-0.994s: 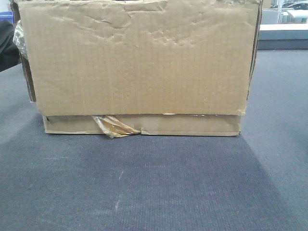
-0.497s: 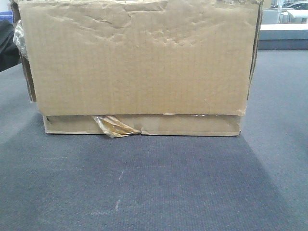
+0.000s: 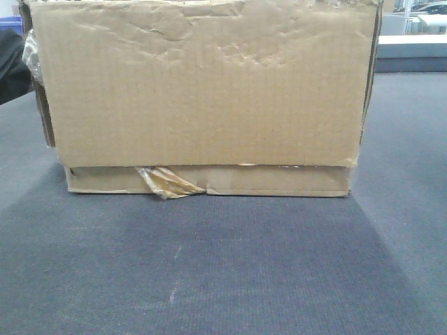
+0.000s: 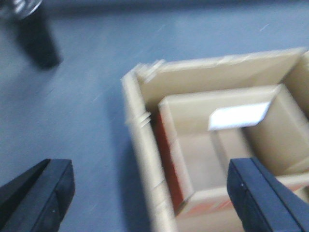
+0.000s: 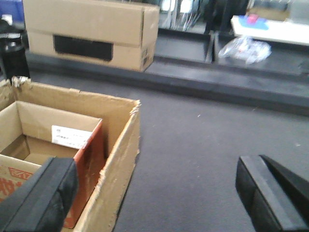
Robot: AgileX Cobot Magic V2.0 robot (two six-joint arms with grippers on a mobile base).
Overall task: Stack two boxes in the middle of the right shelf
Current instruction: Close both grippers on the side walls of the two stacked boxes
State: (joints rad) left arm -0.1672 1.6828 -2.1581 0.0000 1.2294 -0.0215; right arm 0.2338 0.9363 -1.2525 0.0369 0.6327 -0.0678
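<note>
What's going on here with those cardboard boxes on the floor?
A two-armed robot is working on a large brown box that sits on the grey carpet. Nothing is gripped yet: the left gripper and right gripper are both open, each seemingly poised over one side wall of the large box. A smaller orange-printed box lies inside it.

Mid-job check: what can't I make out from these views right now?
Shelf: in no view.
Front view: large box top cut by the frame edge; it hides everything behind.
Front view: large box's front wall shows only its lower strip, rest under the folded-down flap.
Left wrist: motion blur, label unreadable.
Right wrist: label print too small.
</note>
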